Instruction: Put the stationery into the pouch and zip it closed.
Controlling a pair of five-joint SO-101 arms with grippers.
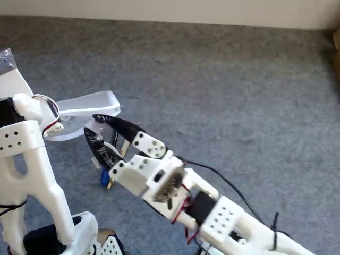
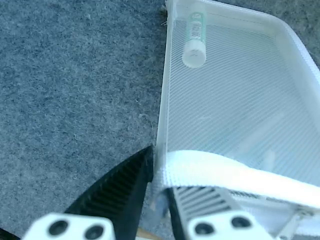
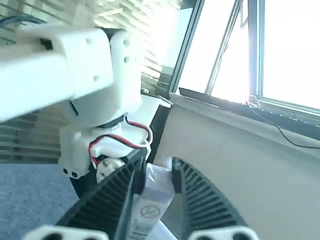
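Underneath, a grey carpet (image 1: 239, 79) with a short, felted pile covers the whole surface, and a pale strip runs along its far edge.

My left pincer (image 2: 159, 175) is narrowed onto the pouch (image 2: 240, 100), with one edge of the white mesh nipped between the two black fingers. The pouch is on the left of the scene, beside my left arm (image 3: 90, 65). A small tube (image 2: 194, 40) with a green label and a white cap lies inside it, by the end away from my grip.

My right pincer (image 3: 155, 167) comes in from the near right and is clamped on a white packet (image 3: 152, 200) with a printed label. Its tips are just beside the pouch. Something small and blue (image 1: 104, 176) lies on the carpet below this pincer, at the near left. I cannot tell what it is.

Past my left arm the room shows a bright window (image 3: 290, 50) with dark frames. Slatted blinds (image 3: 125, 20) hang to its left. A pale wall (image 3: 240, 165) runs beneath the sill, and a thin cable (image 3: 280, 130) trails along that sill.
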